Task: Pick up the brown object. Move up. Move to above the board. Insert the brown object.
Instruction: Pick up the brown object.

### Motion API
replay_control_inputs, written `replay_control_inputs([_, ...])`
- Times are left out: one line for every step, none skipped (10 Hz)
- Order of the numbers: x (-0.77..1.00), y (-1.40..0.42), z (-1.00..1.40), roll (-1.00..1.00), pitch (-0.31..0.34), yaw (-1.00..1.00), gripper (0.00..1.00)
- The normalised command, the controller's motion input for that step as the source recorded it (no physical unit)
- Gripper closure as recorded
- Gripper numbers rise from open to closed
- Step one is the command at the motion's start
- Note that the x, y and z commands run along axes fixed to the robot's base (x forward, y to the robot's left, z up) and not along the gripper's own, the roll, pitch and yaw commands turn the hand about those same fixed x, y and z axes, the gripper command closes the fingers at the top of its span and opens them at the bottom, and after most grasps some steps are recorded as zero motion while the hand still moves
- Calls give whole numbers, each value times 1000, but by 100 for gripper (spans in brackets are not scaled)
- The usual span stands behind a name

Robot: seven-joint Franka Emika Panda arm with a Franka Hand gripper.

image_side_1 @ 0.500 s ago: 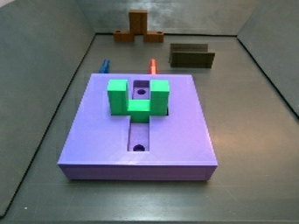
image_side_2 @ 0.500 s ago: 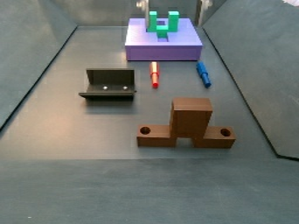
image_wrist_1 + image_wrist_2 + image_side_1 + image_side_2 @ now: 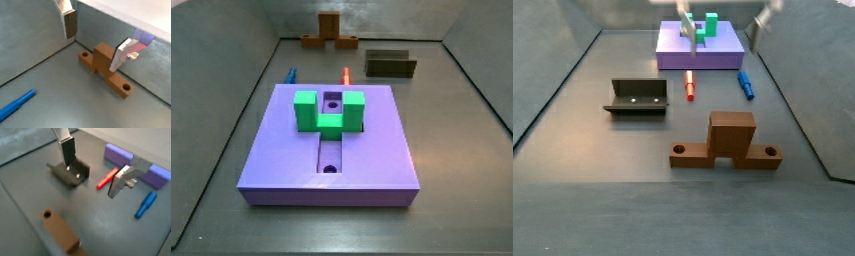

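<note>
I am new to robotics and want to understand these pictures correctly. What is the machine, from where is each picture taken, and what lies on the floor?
The machine is a robot arm with one end effector, a grasping part made of two flat silver fingers. Two cameras sit on the arm's wrist and look down past the fingers. Two more cameras stand beside the work area.

The fingers are open and hold nothing. In a wrist view they hang in front of the orange-brown piece, which rests on the grey floor.

Also on the floor are:
- a large flat purple board bearing a green U-shaped block
- a dark olive open box
- a red stick
- a blue stick
</note>
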Motion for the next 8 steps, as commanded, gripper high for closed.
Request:
replay_control_inputs([-51,740,-820,-33,-144,-223,0])
replay_control_inputs([-11,771,-803,0,-144,-229,0])
replay_control_inputs([6,831,-571,-91,-109,-134,0])
replay_control_inputs([97,691,-409,-140,-76,-149,0])
replay_control_inputs([-229,640,-480,-84,-91,-240,0])
replay_control_inputs([-326,651,-337,-129,-117,-151,0])
replay_control_inputs([-60,483,-186,-161,-80,-43,0])
replay_control_inputs([0,209,-183,-149,-63,0,0])
